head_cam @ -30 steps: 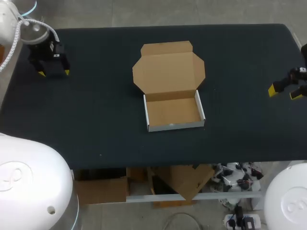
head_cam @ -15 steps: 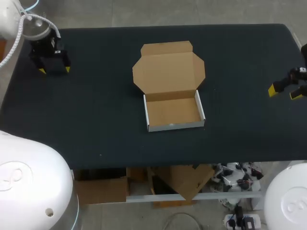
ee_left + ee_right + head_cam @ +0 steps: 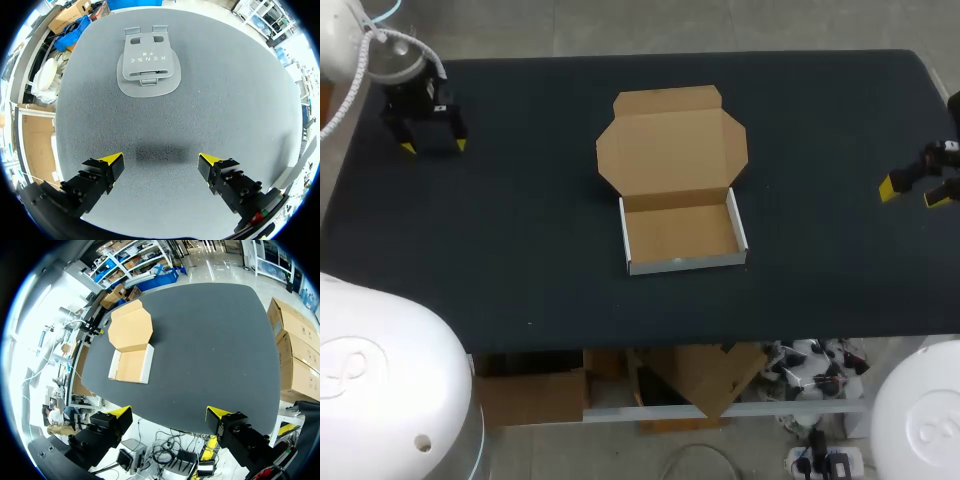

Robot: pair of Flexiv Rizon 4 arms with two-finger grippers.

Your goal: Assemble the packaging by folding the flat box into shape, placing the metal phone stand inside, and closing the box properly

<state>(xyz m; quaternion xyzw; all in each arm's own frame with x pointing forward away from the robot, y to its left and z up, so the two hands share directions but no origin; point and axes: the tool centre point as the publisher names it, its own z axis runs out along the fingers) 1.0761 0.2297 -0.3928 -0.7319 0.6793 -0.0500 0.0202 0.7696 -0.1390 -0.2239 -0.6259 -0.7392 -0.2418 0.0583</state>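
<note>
Brown cardboard forms the box (image 3: 680, 215), which sits near the middle of the dark table (image 3: 520, 250), already folded into shape. Its shallow white-walled tray (image 3: 682, 233) holds nothing, and its lid (image 3: 672, 148) lies flat on the table behind it with the side flaps spread out. The grey metal phone stand (image 3: 148, 70) shows only in the left wrist view, lying flat on the table ahead of the left hand (image 3: 161, 161) and well apart from its fingers. That hand hangs over the far left corner of the table (image 3: 433, 148), yellow tips pointing down, spread wide with nothing between them. The right hand (image 3: 912, 192) is near the table's right edge, well apart from the box. Its fingers are also wide apart and hold nothing. In the right wrist view the box (image 3: 131, 347) lies far ahead of the right hand (image 3: 169, 413), with bare table between them.
</note>
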